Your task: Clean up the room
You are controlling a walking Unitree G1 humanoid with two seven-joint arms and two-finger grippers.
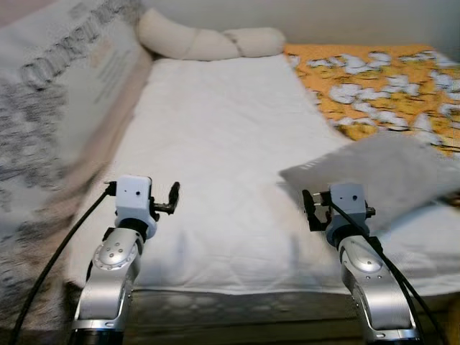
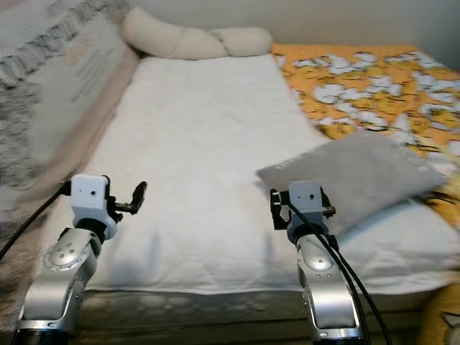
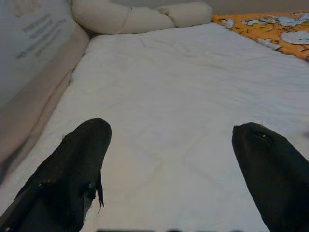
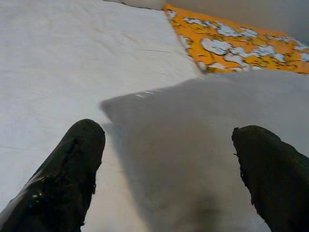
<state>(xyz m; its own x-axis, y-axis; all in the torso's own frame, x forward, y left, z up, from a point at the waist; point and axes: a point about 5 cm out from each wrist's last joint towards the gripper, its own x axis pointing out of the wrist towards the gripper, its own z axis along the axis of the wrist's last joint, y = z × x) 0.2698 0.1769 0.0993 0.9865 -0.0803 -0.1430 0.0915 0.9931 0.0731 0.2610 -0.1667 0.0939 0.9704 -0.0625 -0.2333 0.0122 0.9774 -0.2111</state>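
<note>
While both the left gripper and right gripper hover released, the grey pillow seemingly lies unplaced at the bed's near right

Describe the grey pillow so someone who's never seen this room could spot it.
Start at the bed with the white sheet. On its right side, below the orange flowered blanket, lies the grey pillow, just ahead of the right pincer. It is flat and plain grey.

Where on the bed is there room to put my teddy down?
The white sheet is bare in the middle, between the long cream pillow at the head and the bed's near edge. The right side is crowded: the orange blanket and grey pillow fill it.
</note>
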